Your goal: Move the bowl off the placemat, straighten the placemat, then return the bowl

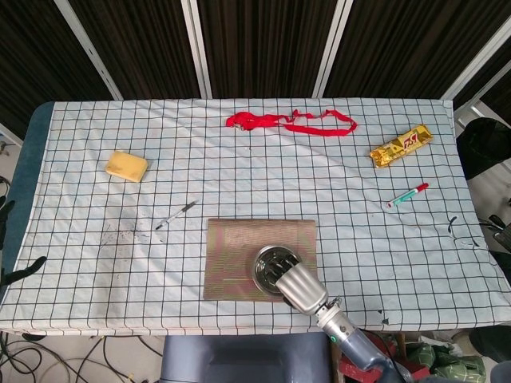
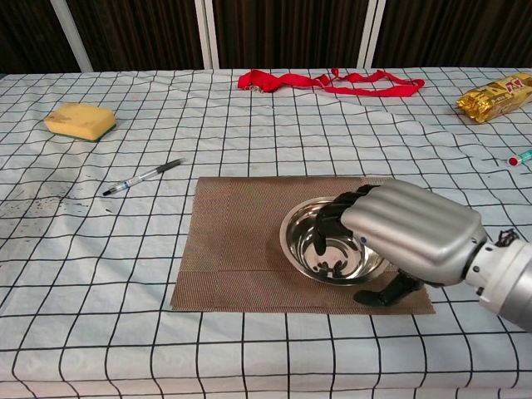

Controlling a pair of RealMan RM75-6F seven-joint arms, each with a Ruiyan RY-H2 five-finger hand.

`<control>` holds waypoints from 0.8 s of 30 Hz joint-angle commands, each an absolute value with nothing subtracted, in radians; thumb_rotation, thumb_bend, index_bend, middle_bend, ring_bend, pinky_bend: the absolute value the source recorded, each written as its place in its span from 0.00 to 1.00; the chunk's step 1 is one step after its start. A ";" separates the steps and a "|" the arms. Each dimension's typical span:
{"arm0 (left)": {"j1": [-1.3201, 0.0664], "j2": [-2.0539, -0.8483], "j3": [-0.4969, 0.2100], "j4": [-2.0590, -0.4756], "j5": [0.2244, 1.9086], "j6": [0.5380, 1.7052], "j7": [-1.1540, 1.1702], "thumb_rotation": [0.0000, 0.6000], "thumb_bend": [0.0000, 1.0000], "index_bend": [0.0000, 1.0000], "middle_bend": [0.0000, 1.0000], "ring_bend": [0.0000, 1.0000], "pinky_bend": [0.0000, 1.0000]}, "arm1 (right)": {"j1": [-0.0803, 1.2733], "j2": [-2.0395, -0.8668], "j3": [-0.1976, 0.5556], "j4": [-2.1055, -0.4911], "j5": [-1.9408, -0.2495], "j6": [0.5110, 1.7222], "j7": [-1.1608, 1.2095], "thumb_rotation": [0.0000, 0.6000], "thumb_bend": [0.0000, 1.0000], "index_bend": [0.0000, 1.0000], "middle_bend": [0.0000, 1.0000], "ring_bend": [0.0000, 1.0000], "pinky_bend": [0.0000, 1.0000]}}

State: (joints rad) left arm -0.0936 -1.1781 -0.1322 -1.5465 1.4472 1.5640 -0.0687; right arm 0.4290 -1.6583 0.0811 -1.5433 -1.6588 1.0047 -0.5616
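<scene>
We see the bowl (image 2: 332, 249) on the right part of the placemat (image 2: 241, 241). Our right hand (image 2: 403, 237) reaches in from its right; a firm grasp, we cannot tell.

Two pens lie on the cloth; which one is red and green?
The marker near the right edge, below the gold snack packet. The other pen, left of the placemat, is black and white.

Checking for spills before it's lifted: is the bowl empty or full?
Empty as far as visible: the bowl shows bare shiny metal, though the right hand covers part of it.
</scene>
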 commanded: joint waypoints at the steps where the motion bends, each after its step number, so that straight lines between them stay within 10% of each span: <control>1: -0.094 -1.178 -0.132 -1.548 1.446 1.563 -0.069 1.00 0.02 0.00 0.00 0.00 0.00 | 0.434 -1.664 0.082 -1.531 -1.644 1.001 -0.569 1.00 0.21 0.44 0.29 0.24 0.28; 24: -0.091 -1.176 -0.131 -1.553 1.449 1.566 -0.078 1.00 0.02 0.00 0.00 0.00 0.00 | 0.439 -1.655 0.015 -1.472 -1.684 1.102 -0.492 1.00 0.58 0.62 0.42 0.30 0.32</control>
